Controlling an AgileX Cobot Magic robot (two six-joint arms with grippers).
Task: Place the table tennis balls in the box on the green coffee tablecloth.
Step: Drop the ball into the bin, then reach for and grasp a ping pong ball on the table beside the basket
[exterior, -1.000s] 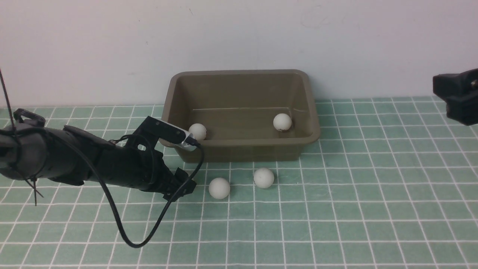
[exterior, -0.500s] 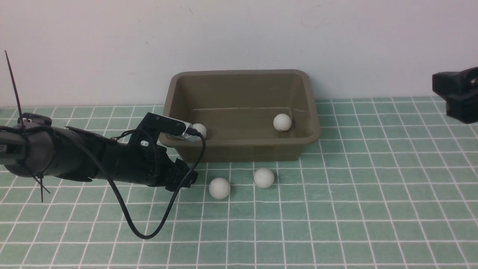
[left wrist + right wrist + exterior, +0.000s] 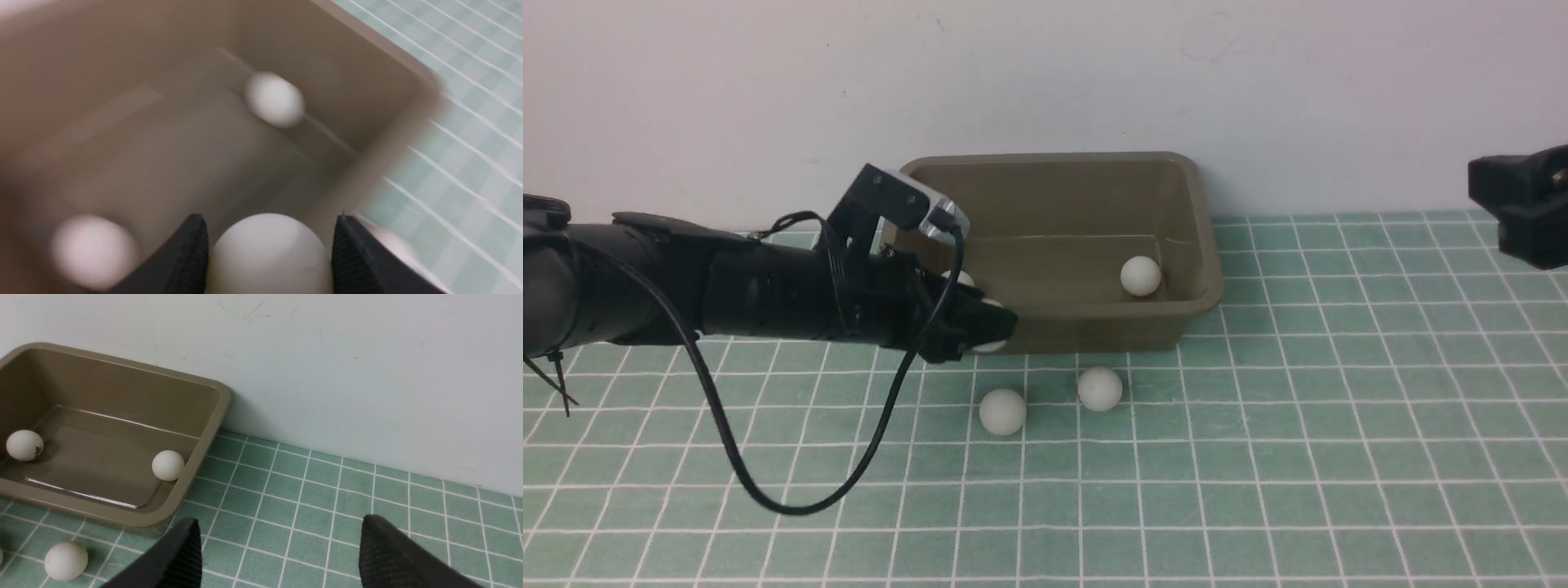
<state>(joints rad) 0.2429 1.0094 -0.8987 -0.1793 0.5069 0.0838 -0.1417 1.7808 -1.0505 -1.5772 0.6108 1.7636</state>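
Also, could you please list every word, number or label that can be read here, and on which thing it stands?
None can be read.
One table tennis ball in the box carries a small dark printed mark, too small to read.
The green coffee tablecloth shows only white grid lines.

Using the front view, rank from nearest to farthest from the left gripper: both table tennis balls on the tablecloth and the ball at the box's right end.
1. Left tablecloth ball, close by the left gripper, before the front wall of the box.
2. Right tablecloth ball, further to the right.
3. Right-end ball, inside the box.
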